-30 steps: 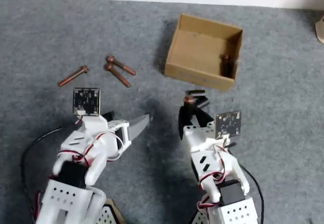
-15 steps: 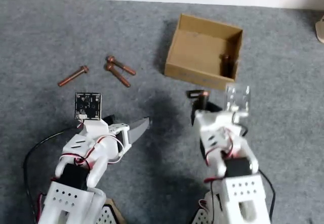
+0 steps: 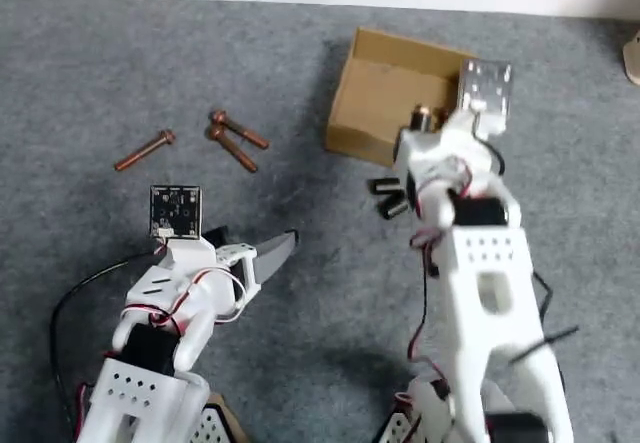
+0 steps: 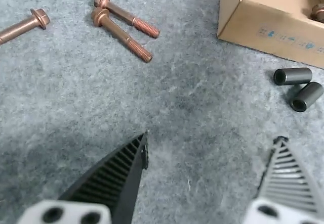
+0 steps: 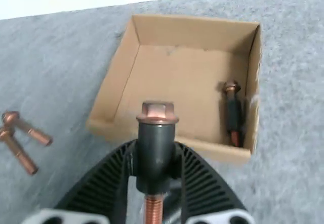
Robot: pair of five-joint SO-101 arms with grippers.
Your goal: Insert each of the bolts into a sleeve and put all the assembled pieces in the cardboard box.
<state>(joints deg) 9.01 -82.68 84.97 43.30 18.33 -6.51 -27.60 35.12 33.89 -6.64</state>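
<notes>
Right arm: stretched far forward, with the right gripper (image 5: 155, 155) at the near wall of the cardboard box (image 5: 190, 29), clamped on an assembled piece (image 5: 154, 143).
Held piece: a dark sleeve stood upright, with a copper bolt head on top and thread below.
Left arm: low at near left, with the left gripper (image 4: 212, 136) wide open over the carpet (image 4: 202, 92).
Box: a second assembled piece (image 5: 233, 114) lay by its right wall.
Loose parts: three bolts (image 4: 123, 37) lay at far left and two sleeves (image 4: 292, 76) just before the box.
Change: the right arm had moved from the carpet to the box, and the left arm stayed in place.

high view: fixed overhead, looks down over the grey carpet (image 3: 320, 63)
left wrist view: low, close to the carpet, facing the loose bolts (image 4: 123, 37)
right wrist view: higher, tilted down at the cardboard box (image 5: 195, 32)
shared: bolts and box in all three
</notes>
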